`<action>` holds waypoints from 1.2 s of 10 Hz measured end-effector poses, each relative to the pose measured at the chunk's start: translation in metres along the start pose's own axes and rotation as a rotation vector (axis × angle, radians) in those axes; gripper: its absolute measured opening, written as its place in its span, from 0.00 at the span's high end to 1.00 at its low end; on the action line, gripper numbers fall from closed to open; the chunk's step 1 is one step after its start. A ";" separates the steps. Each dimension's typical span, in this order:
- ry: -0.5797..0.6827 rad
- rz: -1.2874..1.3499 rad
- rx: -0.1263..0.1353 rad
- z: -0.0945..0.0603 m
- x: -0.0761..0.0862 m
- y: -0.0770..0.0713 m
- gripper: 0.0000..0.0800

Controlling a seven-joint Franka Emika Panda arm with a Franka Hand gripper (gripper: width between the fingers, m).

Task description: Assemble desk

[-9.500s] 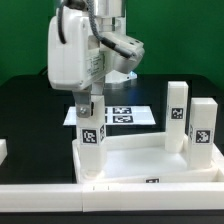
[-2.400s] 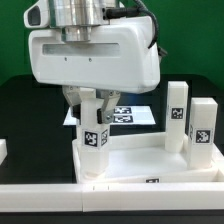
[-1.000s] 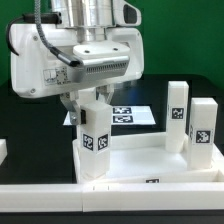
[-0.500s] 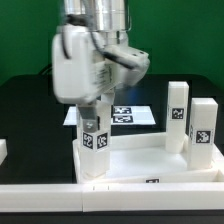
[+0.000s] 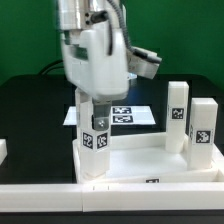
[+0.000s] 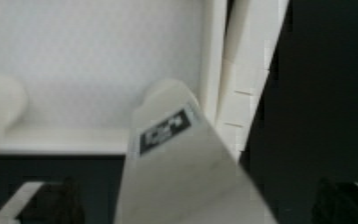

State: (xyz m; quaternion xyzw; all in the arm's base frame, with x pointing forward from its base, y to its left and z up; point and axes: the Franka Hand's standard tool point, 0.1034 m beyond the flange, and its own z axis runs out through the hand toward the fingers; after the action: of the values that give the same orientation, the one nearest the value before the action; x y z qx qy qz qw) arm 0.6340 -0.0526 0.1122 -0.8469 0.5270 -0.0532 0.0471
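The desk top (image 5: pixel 140 158) is a white rimmed tray lying near the front. One tagged white leg (image 5: pixel 93 142) stands upright in its corner on the exterior view's left. My gripper (image 5: pixel 93 112) hangs over that leg's upper end, open, with a dark finger on each side. In the wrist view the leg (image 6: pixel 179 165) fills the gap between the fingers (image 6: pixel 37 202) of the gripper (image 6: pixel 194 205), with the desk top (image 6: pixel 87 80) behind it. Two more tagged legs (image 5: pixel 177 115) (image 5: pixel 203 125) stand at the tray's side on the exterior view's right.
The marker board (image 5: pixel 128 115) lies flat on the black table behind the tray. A long white bar (image 5: pixel 40 197) runs along the front edge. A small white piece (image 5: pixel 2 150) shows at the exterior view's left border.
The jaws have spread apart and let go of the left leg, which stays upright in its corner. The wrist has turned, so the hand now shows its narrow side.
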 end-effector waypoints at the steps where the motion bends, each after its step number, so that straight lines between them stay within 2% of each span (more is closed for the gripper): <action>1: -0.021 -0.097 -0.010 0.001 0.001 0.003 0.19; 4: -0.013 -0.091 -0.012 0.001 0.002 0.003 0.22; 5: -0.013 -0.077 -0.012 0.001 0.002 0.003 0.48; 6: -0.013 -0.025 -0.013 0.001 0.002 0.004 0.48; 7: -0.013 0.115 -0.017 0.000 0.003 0.005 0.65; 10: -0.016 0.641 -0.038 -0.001 0.002 0.008 0.64; 12: -0.009 0.858 -0.026 0.003 0.001 0.009 0.64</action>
State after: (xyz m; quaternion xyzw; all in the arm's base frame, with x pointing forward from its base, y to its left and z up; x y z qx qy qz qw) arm 0.6266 -0.0580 0.1083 -0.5519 0.8318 -0.0185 0.0565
